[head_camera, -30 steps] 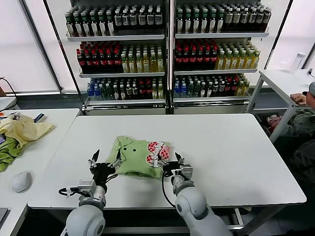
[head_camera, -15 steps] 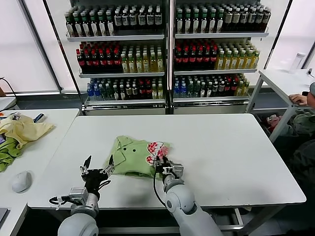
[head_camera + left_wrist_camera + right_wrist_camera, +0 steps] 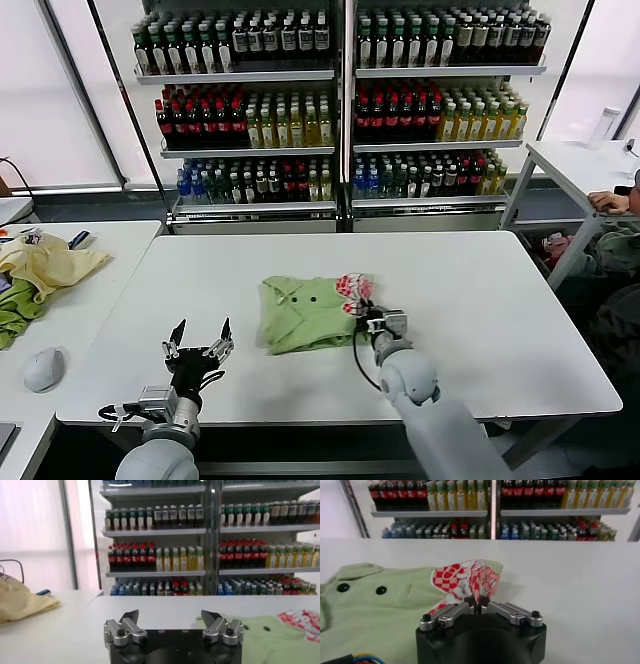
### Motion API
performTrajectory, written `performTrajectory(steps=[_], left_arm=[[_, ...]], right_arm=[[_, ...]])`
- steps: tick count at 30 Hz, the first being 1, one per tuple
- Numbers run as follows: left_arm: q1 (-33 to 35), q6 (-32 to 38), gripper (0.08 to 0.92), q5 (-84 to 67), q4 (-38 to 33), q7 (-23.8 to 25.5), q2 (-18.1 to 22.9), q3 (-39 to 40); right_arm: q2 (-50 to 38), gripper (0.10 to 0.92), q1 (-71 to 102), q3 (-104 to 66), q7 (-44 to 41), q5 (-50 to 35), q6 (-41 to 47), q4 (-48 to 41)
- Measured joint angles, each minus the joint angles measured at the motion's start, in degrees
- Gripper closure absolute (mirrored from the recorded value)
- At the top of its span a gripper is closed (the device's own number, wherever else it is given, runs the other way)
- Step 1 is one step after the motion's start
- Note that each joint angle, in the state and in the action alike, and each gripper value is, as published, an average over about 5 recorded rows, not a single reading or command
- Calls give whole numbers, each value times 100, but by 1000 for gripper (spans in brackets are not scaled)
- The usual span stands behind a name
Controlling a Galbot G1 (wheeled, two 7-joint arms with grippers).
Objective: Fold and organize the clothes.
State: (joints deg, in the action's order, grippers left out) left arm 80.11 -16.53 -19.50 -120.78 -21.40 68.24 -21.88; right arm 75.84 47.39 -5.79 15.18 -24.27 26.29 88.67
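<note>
1. We are seeing the polo shirt [image 3: 310, 312] lying folded near the middle of the table [image 3: 500, 300].
2. Our right tool [image 3: 368, 312] is sitting at the shirt's three o'clock edge, its jaws pinched together on the cloth by the red-and-white print [image 3: 465, 580].
3. Our left tool [image 3: 199, 346] is hovering at about eight o'clock from the shirt, jaws spread apart, holding nothing.
4. We are judging the cloth light, soft and limp, so it should drape and slide; gripping seams or the hem looks safest.

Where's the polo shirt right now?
Head view: the polo shirt lies mid-table, its printed edge pinched by the right hand; the open left hand is apart, nearer the front edge.
</note>
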Motion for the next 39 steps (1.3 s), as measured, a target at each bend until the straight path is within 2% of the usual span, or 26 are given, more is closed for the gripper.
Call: performTrajectory(steps=[6,9,17,30,33,39], left_arm=[[-3,6,177,9,-19,28,-17,34],[-1,8,177,26,-33,42,-19,52],[75,64,177,144,-132,96,34,140],[261,279,177,528,-353,181,241,368],[292,317,177,617,-409,206,306,412],[378,404,177,811,-512,284,451,463]], right_arm=[[-364,890,-189,-245,-336,189,-60,-322],[-508,855,-213,-341,-526,281,-170,-390],[-704,628,128,-615,-798,637,-857,-108],[-930,260,1709,-1605,-915,996,-1610,1359],[-948,213,2141,-1895,-985,999,-1694,1733],[-918,203,2883,-2374,-1097,1007,-1858,2360]])
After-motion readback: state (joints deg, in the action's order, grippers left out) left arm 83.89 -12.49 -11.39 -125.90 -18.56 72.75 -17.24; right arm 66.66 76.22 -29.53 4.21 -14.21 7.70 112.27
